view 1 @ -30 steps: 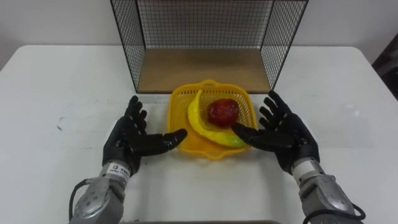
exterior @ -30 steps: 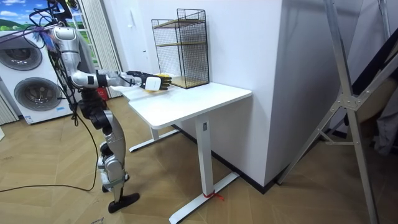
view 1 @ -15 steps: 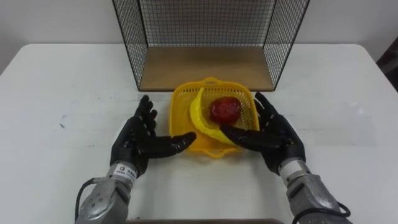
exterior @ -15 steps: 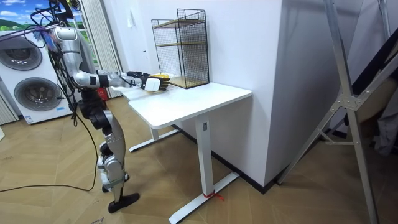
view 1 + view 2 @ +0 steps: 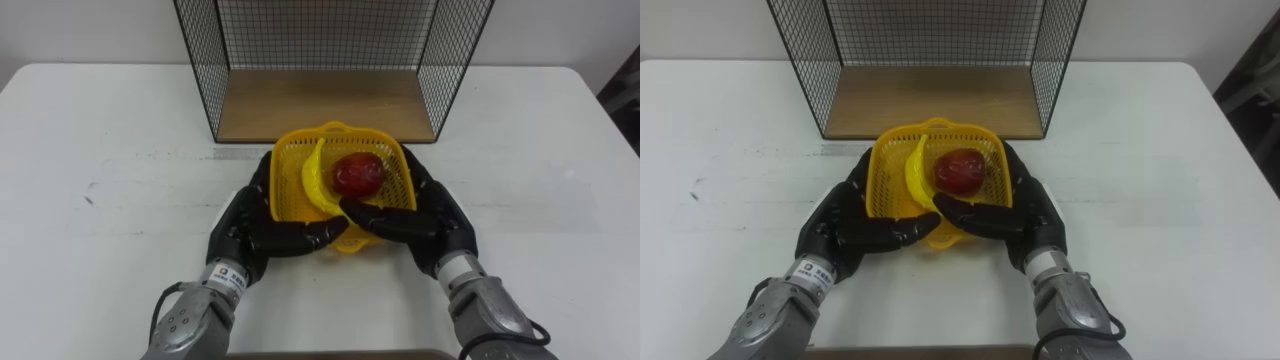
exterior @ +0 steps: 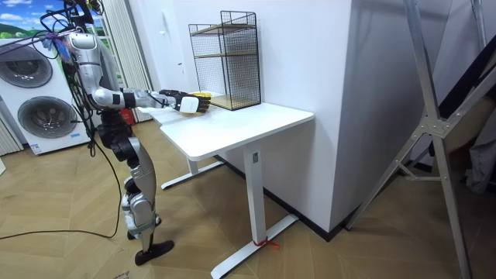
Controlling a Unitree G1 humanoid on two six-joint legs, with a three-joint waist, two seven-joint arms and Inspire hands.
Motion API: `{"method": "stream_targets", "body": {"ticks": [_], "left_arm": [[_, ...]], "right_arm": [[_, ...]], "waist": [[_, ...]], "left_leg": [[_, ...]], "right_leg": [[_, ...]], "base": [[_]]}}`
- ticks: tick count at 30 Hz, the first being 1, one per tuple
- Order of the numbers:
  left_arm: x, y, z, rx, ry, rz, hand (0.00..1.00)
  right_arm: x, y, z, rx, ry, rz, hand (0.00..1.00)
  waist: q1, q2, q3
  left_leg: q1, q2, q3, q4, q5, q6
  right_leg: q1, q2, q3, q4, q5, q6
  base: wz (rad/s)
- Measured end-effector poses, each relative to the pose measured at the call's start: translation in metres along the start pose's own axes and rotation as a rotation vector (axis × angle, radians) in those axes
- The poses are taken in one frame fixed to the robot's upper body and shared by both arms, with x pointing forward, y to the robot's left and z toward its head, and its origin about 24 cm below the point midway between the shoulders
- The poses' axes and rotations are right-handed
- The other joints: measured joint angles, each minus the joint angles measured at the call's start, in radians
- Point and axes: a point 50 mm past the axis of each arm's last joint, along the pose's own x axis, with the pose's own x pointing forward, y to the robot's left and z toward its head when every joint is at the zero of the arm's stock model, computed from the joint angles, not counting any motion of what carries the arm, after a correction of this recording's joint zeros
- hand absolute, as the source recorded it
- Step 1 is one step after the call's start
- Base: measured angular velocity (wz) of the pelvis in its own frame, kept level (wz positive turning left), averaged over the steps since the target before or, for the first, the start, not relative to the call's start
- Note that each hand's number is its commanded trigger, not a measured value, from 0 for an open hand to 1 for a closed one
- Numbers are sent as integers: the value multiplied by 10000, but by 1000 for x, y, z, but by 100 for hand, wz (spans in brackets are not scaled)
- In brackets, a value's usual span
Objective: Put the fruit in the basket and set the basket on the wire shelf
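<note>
Left robot hand [image 5: 245, 232] and right robot hand [image 5: 435, 222] cup the basket [image 5: 285, 180] from opposite sides — thumbs over its near rim — apparently to keep it level for the wire shelf [image 5: 325, 105] beyond.

No legible text, no readable labels

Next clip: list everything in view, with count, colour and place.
basket: one, yellow, just before the wire shelf's open front
banana: one, yellow, in the basket, left side
round fruit: one, red, in the basket beside the banana
wire shelf: one, black with wooden boards, at the table's far edge
table: one, white
washing machines: two, white, behind the robot
left robot hand: black, cupping the basket's left side
right robot hand: black, cupping the basket's right side
</note>
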Motion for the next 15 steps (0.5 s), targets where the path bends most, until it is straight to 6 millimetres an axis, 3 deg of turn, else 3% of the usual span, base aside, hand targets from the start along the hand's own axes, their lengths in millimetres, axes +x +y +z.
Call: {"method": "stream_targets", "body": {"ticks": [15], "left_arm": [[3, -2, 4, -23, -175, -111, 0]], "right_arm": [[3, 4, 5, -568, -318, 110, 0]], "waist": [[-52, 18, -11]], "left_leg": [[-42, -2, 26, -8, 0, 0]], "right_leg": [[-95, 10, 113, 2, 1, -1]], "base": [[-1]]}}
